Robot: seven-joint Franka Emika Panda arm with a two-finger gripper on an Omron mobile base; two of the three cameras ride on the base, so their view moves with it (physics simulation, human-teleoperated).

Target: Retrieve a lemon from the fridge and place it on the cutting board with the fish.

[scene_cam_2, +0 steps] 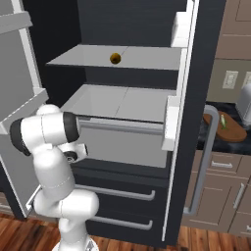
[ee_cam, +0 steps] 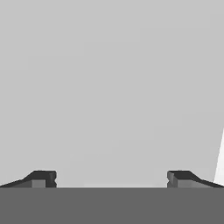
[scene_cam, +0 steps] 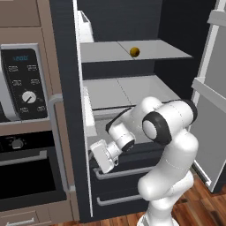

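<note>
One lemon sits on the upper shelf of the open fridge; my hand, spread wide and empty, hangs low by the door. I should rise, then approach level.

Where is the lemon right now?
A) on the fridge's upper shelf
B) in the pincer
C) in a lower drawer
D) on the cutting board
A: the lemon sits on the fridge's upper shelf, apart from the open, empty pincer.
</note>
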